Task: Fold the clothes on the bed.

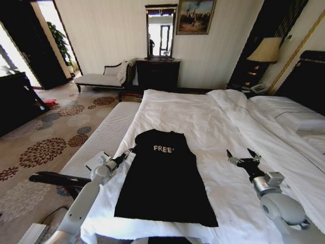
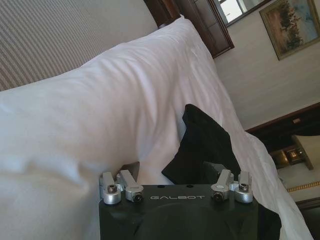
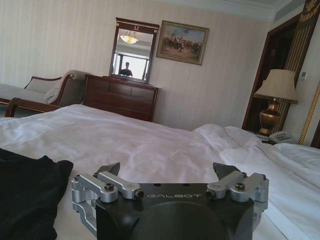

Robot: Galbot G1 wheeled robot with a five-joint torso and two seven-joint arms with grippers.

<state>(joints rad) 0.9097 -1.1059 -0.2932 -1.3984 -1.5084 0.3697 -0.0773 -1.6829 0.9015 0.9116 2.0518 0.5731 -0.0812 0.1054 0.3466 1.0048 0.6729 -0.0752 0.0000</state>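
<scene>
In the head view, the black T-shirt [image 1: 165,178] is spread flat on the bed [image 1: 223,122] between the claws. The left claw [image 1: 124,156], spread open and empty, is placed at its left edge. The right claw [image 1: 242,155], also open and empty, is held well apart.

In the left wrist view, the T-shirt [image 2: 207,145] is seen just beyond the open fingers [image 2: 131,171].

In the right wrist view, the T-shirt [image 3: 27,195] lies off to one side.

T-shirt [image 1: 165,178] flat on bed [image 1: 213,117], left end effector [image 1: 126,154] at its left edge, right end effector [image 1: 242,154] well apart to its right
</scene>
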